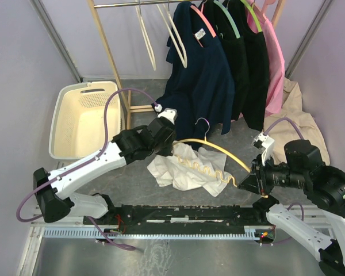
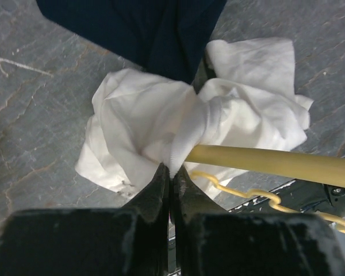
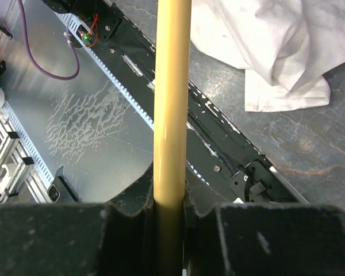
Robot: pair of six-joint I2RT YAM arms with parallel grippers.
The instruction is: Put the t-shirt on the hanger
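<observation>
Overhead view: t-shirt [image 1: 187, 168] crumpled on the table below a hanging navy shirt [image 1: 201, 86]; hanger [image 1: 218, 150] arched over it, probably held level so cloth can be drawn along its arm; left gripper [image 1: 168, 145] at the cloth's far edge, right gripper [image 1: 254, 181] at the hanger's opposite end; jaw states unreadable here. Left wrist view: jaws pinched tight on a t-shirt hem, just where the yellow arm enters the bunch; whether it is the neck opening, I cannot tell. Right wrist view: jaws narrow, clamped on the hanger's bar, seemingly steadying it; t-shirt apart, beyond.
</observation>
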